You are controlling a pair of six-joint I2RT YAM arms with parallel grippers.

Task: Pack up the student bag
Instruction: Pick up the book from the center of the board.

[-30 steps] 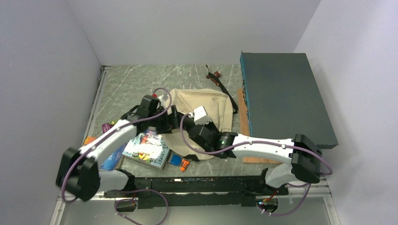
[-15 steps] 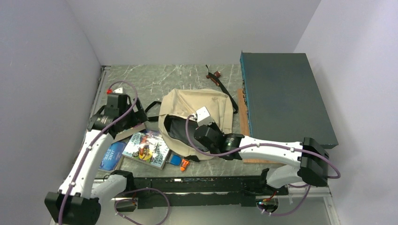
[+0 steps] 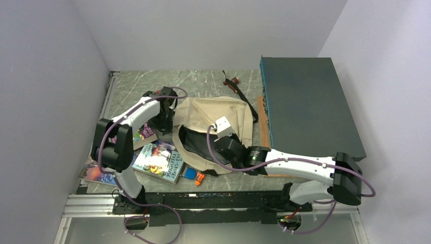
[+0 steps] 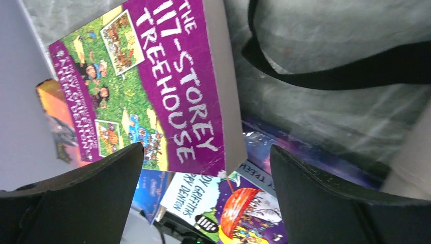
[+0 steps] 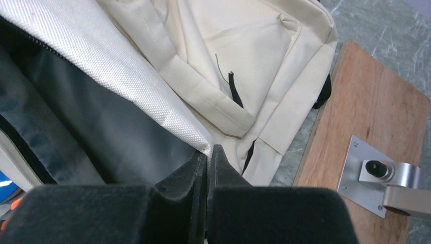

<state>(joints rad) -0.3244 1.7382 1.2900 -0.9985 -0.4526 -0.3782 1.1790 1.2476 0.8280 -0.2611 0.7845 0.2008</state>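
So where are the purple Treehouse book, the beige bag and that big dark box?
purple Treehouse book [image 4: 152,91]: left wrist view, on its front cover.
student bag [image 3: 216,108]: top view, on its beige canvas.
dark teal box [image 3: 310,104]: top view, middle of its lid.

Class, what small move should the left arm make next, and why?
Probably lower the left gripper onto the purple book and close on its edge: its jaws stand wide open just above that book, while the right gripper pinches the student bag's rim, holding its mouth open.
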